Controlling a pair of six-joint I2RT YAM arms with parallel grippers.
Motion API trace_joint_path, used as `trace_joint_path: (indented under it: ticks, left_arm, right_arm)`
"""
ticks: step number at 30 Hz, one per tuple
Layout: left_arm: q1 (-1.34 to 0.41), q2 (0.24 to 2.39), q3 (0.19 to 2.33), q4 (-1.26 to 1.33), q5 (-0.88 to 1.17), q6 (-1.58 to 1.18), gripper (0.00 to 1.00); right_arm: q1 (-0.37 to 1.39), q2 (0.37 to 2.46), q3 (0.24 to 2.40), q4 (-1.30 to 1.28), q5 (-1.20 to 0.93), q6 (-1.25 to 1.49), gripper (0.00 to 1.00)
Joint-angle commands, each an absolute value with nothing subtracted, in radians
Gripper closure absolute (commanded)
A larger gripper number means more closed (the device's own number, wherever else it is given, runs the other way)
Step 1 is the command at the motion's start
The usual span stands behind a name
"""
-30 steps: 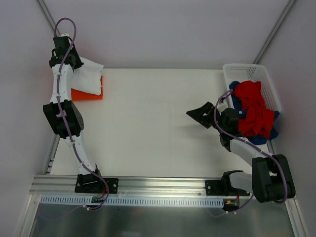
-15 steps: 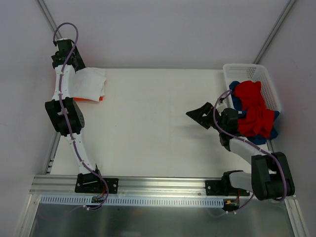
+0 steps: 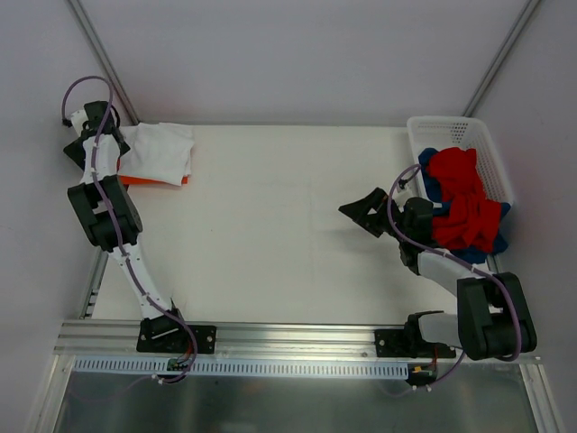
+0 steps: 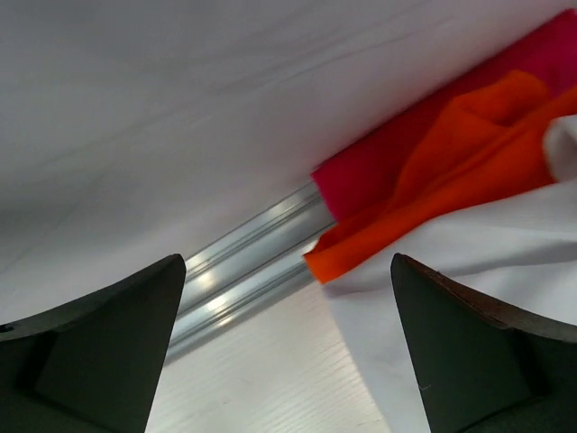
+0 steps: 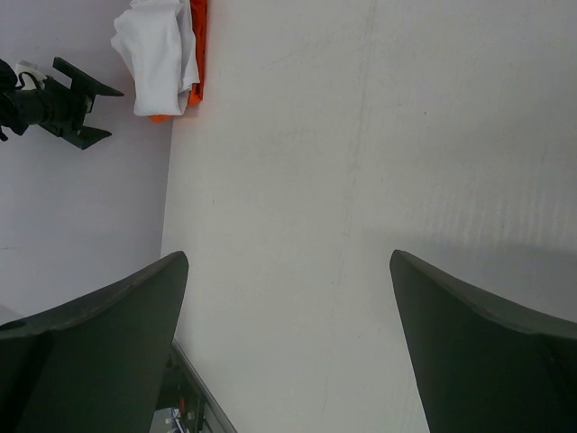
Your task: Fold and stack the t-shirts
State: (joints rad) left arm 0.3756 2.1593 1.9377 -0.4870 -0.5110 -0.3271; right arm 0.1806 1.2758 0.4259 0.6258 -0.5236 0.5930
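Note:
A folded white t-shirt (image 3: pixel 159 152) lies on an orange t-shirt (image 3: pixel 155 180) at the table's far left corner. In the left wrist view the orange t-shirt (image 4: pixel 433 171) sits over a red layer (image 4: pixel 388 158), and the white t-shirt (image 4: pixel 478 262) lies in front of them. My left gripper (image 4: pixel 287 263) stands open and empty just left of the stack, over the table's edge rail. My right gripper (image 3: pixel 361 215) hangs open and empty over the table's right half, pointing left. Red t-shirts (image 3: pixel 462 203) and blue cloth (image 3: pixel 426 159) fill the basket behind it.
The white perforated basket (image 3: pixel 451 129) stands at the far right corner. An aluminium rail (image 4: pixel 243 262) runs along the table's left edge, below the left gripper. White walls close in on the left and right. Both arm bases sit on the near rail (image 3: pixel 297 338).
My left gripper has opened, let go of the white t-shirt and drawn back to the left. The white t-shirt now rests on the orange one. The right arm has not moved.

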Motion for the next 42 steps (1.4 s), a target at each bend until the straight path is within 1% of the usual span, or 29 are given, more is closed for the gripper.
trace_joint_path:
  ticks: [1, 3, 6, 9, 10, 11, 12, 13, 14, 15, 16, 18, 19, 20, 21, 22, 23, 25, 26, 27, 29, 31, 32, 33, 35, 36, 39, 42]
  left_arm:
    - [0.402, 2.025, 1.821, -0.492, -0.603, -0.489, 0.01]
    - [0.410, 1.996, 1.789, -0.492, -0.626, -0.517, 0.01]
    - [0.419, 1.912, 1.675, -0.492, -0.643, -0.598, 0.01]
    - [0.420, 1.780, 1.521, -0.491, -0.595, -0.668, 0.01]
    - [0.420, 1.697, 1.434, -0.489, -0.582, -0.687, 0.02]
    - [0.420, 1.653, 1.384, -0.489, -0.565, -0.707, 0.02]
    - [0.416, 1.602, 1.283, -0.486, -0.524, -0.747, 0.03]
    - [0.414, 1.501, 1.237, -0.482, -0.502, -0.759, 0.03]
    - [0.408, 1.455, 1.194, -0.476, -0.479, -0.767, 0.03]
    - [0.382, 1.404, 1.113, -0.462, -0.454, -0.758, 0.04]
    - [0.356, 1.319, 1.086, -0.454, -0.453, -0.749, 0.04]
    - [0.283, 1.240, 1.031, -0.453, -0.448, -0.726, 0.03]
    - [0.199, 1.174, 1.019, -0.454, -0.439, -0.719, 0.04]
    - [0.157, 1.142, 1.003, -0.451, -0.414, -0.719, 0.03]
    - [0.122, 1.112, 0.980, -0.446, -0.378, -0.715, 0.03]
    - [0.059, 1.076, 0.973, -0.437, -0.270, -0.706, 0.02]
    - [0.036, 1.069, 0.966, -0.349, -0.167, -0.599, 0.02]
    - [-0.004, 1.087, 0.991, -0.290, 0.054, -0.459, 0.03]
    - [-0.099, 1.097, 1.020, -0.290, 0.207, -0.311, 0.03]
    - [-0.148, 1.103, 1.060, -0.316, 0.247, -0.252, 0.03]
    - [-0.269, 1.103, 1.107, -0.376, 0.328, -0.124, 0.03]
    - [-0.323, 1.059, 1.128, -0.420, 0.365, -0.048, 0.01]
    - [-0.349, 1.039, 1.121, -0.417, 0.365, -0.019, 0.01]
    - [-0.356, 1.019, 1.112, -0.414, 0.292, -0.023, 0.01]
    - [-0.359, 0.977, 1.105, -0.393, 0.180, -0.058, 0.03]
    - [-0.359, 0.959, 1.079, -0.384, 0.060, -0.069, 0.03]
    - [-0.357, 0.835, 1.016, -0.334, -0.101, -0.104, 0.03]
    - [-0.359, 0.764, 0.967, -0.313, -0.175, -0.104, 0.01]
  right_arm:
    - [0.187, 1.275, 0.431, 0.706, -0.552, 0.600, 0.01]
    - [0.189, 1.275, 0.431, 0.710, -0.554, 0.600, 0.01]
    - [0.193, 1.273, 0.434, 0.710, -0.557, 0.598, 0.01]
    - [0.198, 1.270, 0.439, 0.710, -0.557, 0.598, 0.01]
    - [0.204, 1.269, 0.442, 0.709, -0.560, 0.594, 0.01]
    - [0.206, 1.267, 0.446, 0.706, -0.561, 0.592, 0.01]
    - [0.215, 1.264, 0.449, 0.698, -0.563, 0.586, 0.01]
    - [0.221, 1.261, 0.452, 0.693, -0.561, 0.575, 0.01]
    - [0.227, 1.259, 0.457, 0.683, -0.560, 0.565, 0.00]
    - [0.236, 1.250, 0.462, 0.670, -0.555, 0.551, 0.01]
    - [0.253, 1.246, 0.477, 0.631, -0.551, 0.536, 0.00]
    - [0.278, 1.229, 0.497, 0.577, -0.513, 0.470, 0.00]
    - [0.311, 1.204, 0.505, 0.518, -0.488, 0.444, 0.00]
    - [0.330, 1.192, 0.529, 0.479, -0.454, 0.386, 0.01]
    - [0.375, 1.178, 0.546, 0.436, -0.386, 0.355, 0.00]
    - [0.405, 1.154, 0.566, 0.349, -0.352, 0.322, 0.00]
    - [0.431, 1.141, 0.612, 0.303, -0.313, 0.290, 0.00]
    - [0.524, 1.121, 0.665, 0.156, -0.178, 0.195, 0.00]
    - [0.553, 1.103, 0.692, 0.114, -0.128, 0.164, 0.00]
    - [0.586, 1.100, 0.746, 0.071, -0.030, 0.103, 0.01]
    - [0.667, 1.101, 0.808, -0.055, 0.076, 0.055, 0.01]
    - [0.724, 1.109, 0.891, -0.142, 0.173, 0.006, 0.01]
    - [0.736, 1.118, 0.916, -0.170, 0.205, -0.024, 0.01]
    - [0.750, 1.123, 0.940, -0.216, 0.237, -0.029, 0.00]
    - [0.755, 1.127, 0.992, -0.242, 0.238, -0.043, 0.01]
    - [0.758, 1.126, 1.000, -0.250, 0.232, -0.048, 0.01]
    - [0.759, 1.127, 1.020, -0.245, 0.219, -0.052, 0.01]
    - [0.765, 1.144, 1.049, -0.244, 0.221, -0.052, 0.01]
